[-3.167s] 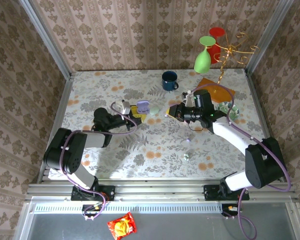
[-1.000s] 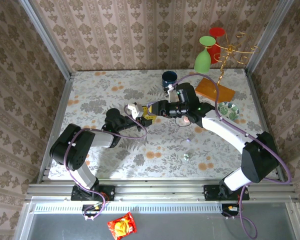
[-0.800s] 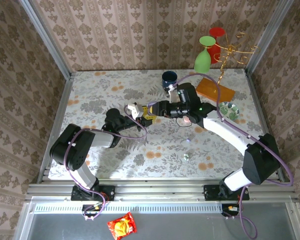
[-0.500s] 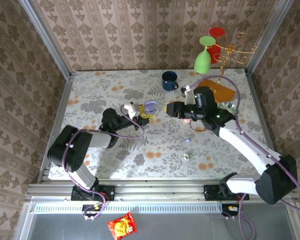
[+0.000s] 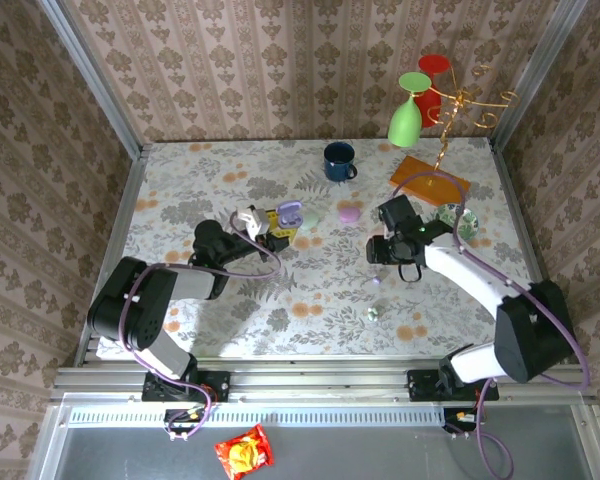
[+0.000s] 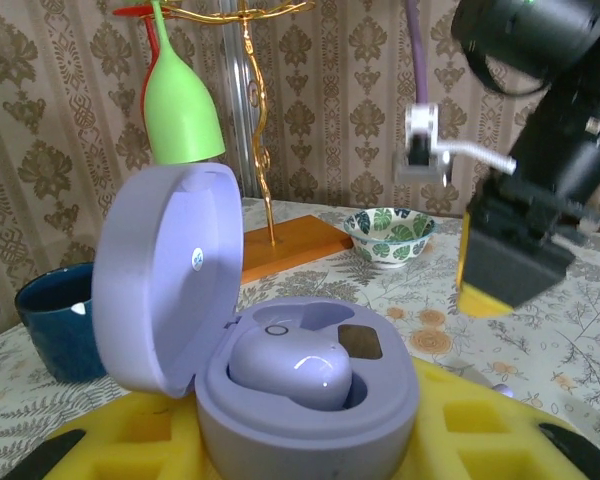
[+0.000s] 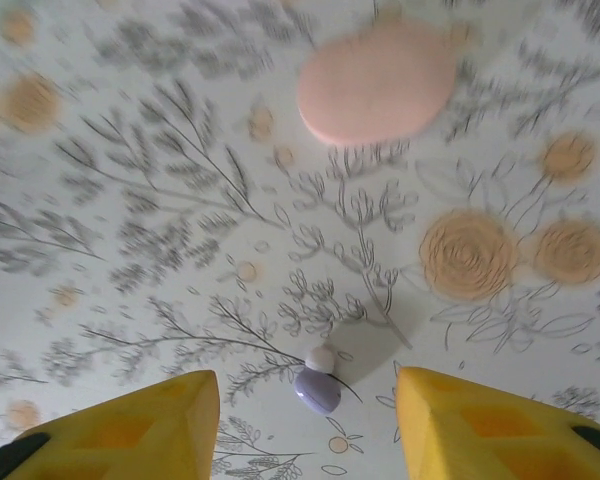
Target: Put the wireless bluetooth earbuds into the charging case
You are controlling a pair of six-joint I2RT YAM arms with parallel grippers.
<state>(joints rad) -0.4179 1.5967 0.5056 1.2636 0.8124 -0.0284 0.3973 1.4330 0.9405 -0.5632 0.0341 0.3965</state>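
Over on the left, the left pincer [image 5: 277, 222] is closed tight on the lilac charging case [image 6: 310, 400], which sits wedged between its yellow pads with the lid flipped up and the mouth facing the other arm. One lilac earbud [image 6: 290, 368] is already seated in its well; the well beside it looks empty, though I cannot see right into it.

Moving along the counter [image 5: 210, 180], a pink egg-shaped pebble [image 5: 349, 213] lies between the two arms, apart from the case.

To the right, the right pincer [image 7: 307, 410] hangs low over the counter, its two yellow fingers spread well apart with nothing in them. The second earbud [image 7: 317, 388], lilac with a pale tip, lies on the floral cloth just between and ahead of those fingers, touching neither.

So I'd say the step in hand is picking up that loose bud. The next move calls for a small descent, a gentle, centred close on a tiny, slippery thing, then a carry leftwards to the empty well.
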